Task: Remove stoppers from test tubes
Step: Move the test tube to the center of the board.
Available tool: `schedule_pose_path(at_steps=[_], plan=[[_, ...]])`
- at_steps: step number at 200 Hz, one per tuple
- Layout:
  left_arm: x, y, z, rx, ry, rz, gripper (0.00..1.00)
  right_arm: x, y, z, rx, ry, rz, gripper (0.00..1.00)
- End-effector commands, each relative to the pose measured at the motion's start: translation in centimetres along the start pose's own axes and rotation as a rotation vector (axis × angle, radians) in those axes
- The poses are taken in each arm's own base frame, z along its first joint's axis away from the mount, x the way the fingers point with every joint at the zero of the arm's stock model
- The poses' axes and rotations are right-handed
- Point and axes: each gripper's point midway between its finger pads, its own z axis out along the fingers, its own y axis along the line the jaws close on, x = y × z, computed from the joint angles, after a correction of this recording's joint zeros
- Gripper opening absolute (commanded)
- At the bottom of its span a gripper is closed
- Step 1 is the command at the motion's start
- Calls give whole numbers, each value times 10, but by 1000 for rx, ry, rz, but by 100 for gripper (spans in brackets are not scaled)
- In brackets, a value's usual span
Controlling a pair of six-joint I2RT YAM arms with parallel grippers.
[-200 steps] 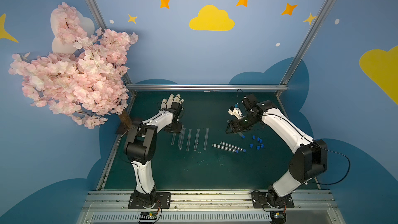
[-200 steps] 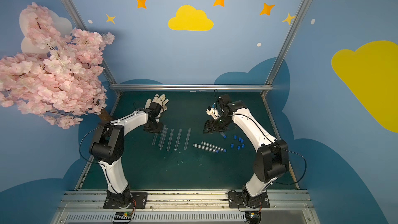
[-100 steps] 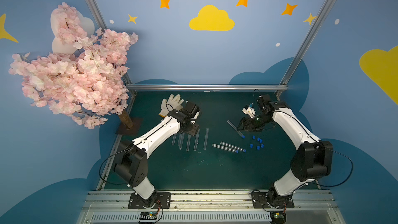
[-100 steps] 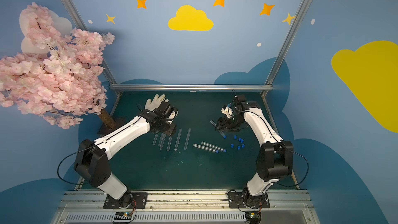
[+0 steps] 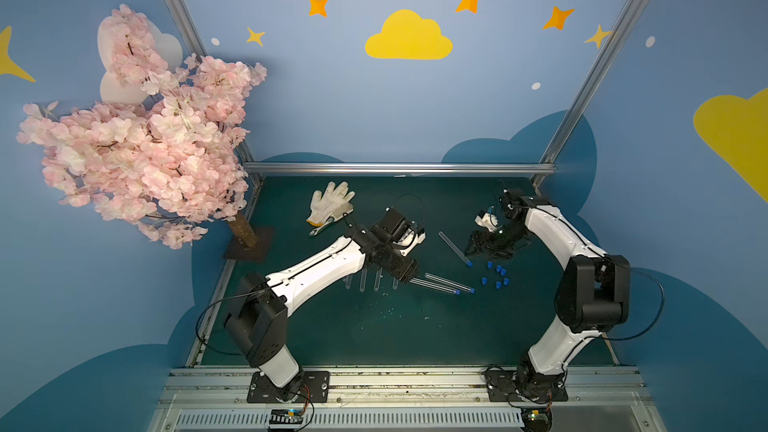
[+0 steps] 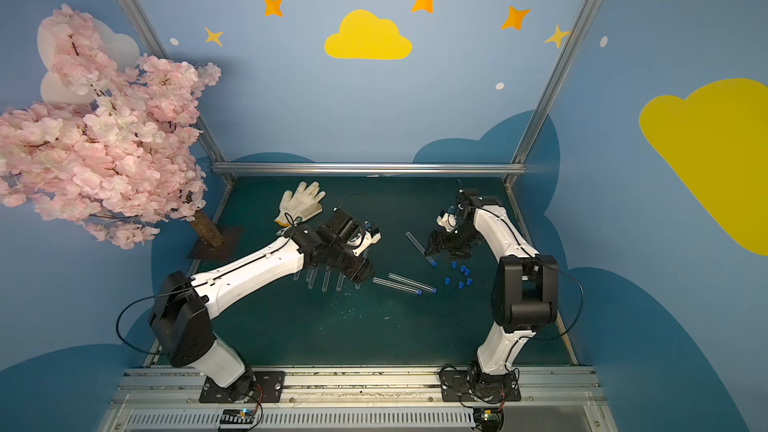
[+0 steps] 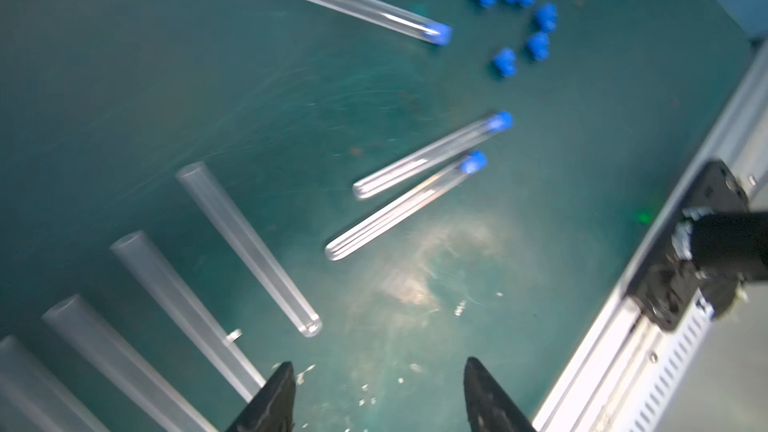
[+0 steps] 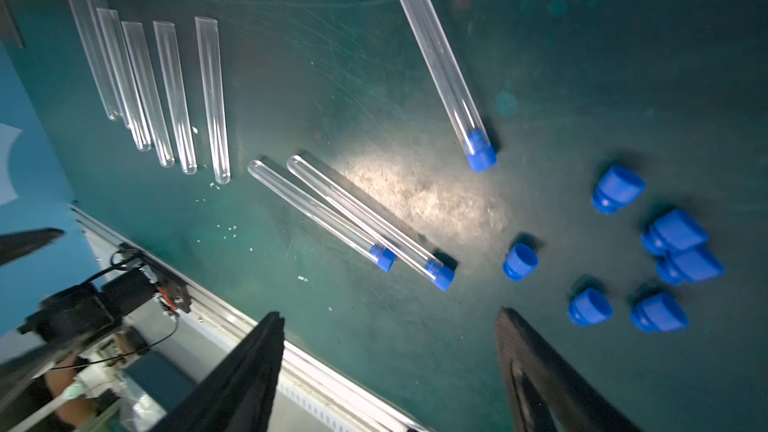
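top views / pincers: my left pincer (image 5: 406,278) sits low over the green mat (image 5: 374,326), jaws apart with nothing between them. my right pincer (image 5: 471,246) is apart and empty too.
top views / capped pair: in both top views the capped pair (image 5: 442,284) lies side by side. its rounded ends are right at my left pincer's tips and its blue ends point off toward my right arm.
top views / lone capped tube: the lone capped tube (image 6: 419,248) lies slanted just beside my right pincer, blue end toward the loose stoppers (image 6: 459,274).
top views / bare tubes: the bare tubes (image 5: 363,280) lie in a row, partly under my left wrist.
left wrist / bearing: the view is blurred. the capped pair (image 7: 419,180) runs lengthwise away from my open jaws, closed ends nearer and plugs at the far ends. one bare tube ends just beside a finger (image 7: 270,405).
left wrist / look: thin, clear, glassy walls with small bright-blue plugs.
right wrist / bearing: the lone capped tube (image 8: 436,56) lies ahead of my spread jaws and apart from them, with its stopper (image 8: 480,155) at the nearer end. six loose stoppers (image 8: 665,251) lie off to one side.
right wrist / look: six bare tubes (image 8: 166,89) have open mouths. each plug is slightly wider than its tube.
judgement / nearer arm: my left pincer is nearer the pair and my right is nearer the lone tube.
judgement / next move: i would grip a tube across its body and keep its long axis aimed at my other pincer, so the plug pulls straight off. round glass may roll.
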Motion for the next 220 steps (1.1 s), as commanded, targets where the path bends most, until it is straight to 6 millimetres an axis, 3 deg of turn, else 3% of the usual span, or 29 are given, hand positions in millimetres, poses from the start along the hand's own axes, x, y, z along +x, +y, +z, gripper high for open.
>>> schedule_pose_path(at_steps=[1, 36, 69, 220], plan=[[-3, -17, 26, 59, 49, 141, 65, 12, 9, -15, -91, -39, 50, 80], [5, -24, 72, 35, 172, 260, 65, 27, 4, -25, -145, -69, 117, 80], [9, -14, 98, 10, 237, 287, 65, 29, -1, -32, -146, -97, 139, 80], [31, -2, 131, 11, 363, 343, 63, 24, -8, -30, -162, -106, 157, 80]])
